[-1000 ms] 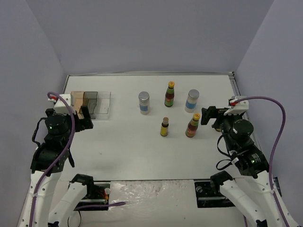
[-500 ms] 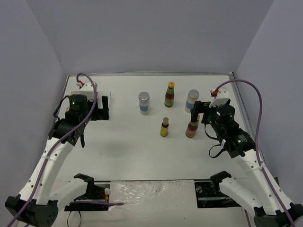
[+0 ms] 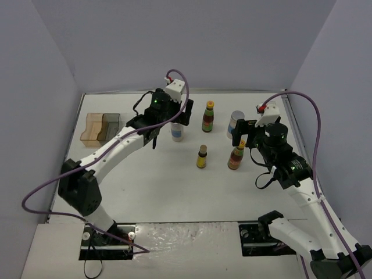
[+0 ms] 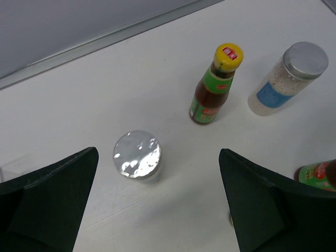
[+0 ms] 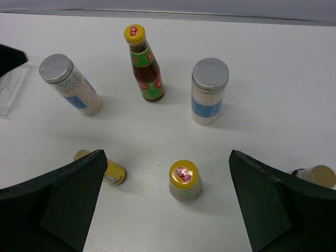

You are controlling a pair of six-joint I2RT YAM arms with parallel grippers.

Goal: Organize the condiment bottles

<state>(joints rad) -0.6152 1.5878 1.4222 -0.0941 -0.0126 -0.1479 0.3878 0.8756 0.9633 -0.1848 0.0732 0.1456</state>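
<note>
Five condiment bottles stand mid-table. My left gripper [image 3: 174, 119] hangs open above the left silver-lidded jar [image 3: 177, 133]; in the left wrist view that jar [image 4: 137, 155] lies between the wide fingers [image 4: 52, 202], nearer the left one. My right gripper [image 3: 243, 135] is open above the near yellow-capped dark bottle [image 3: 236, 156], whose cap [image 5: 185, 178] sits between the spread fingers [image 5: 283, 207] with nothing gripped. The far dark bottle [image 3: 208, 116], the right blue-banded jar [image 5: 209, 89] and the tiny yellow-labelled bottle [image 3: 201, 156] stand untouched.
The clear compartment rack [image 3: 102, 129] sits at the table's left side; its edge [image 5: 10, 89] shows in the right wrist view. Grey walls close in the table at the back and sides. Purple cables loop from both arms.
My left arm has swung from over the rack at the far left across to the left jar. The right gripper has moved forward from the right over the near dark bottle. Both stayed open.
</note>
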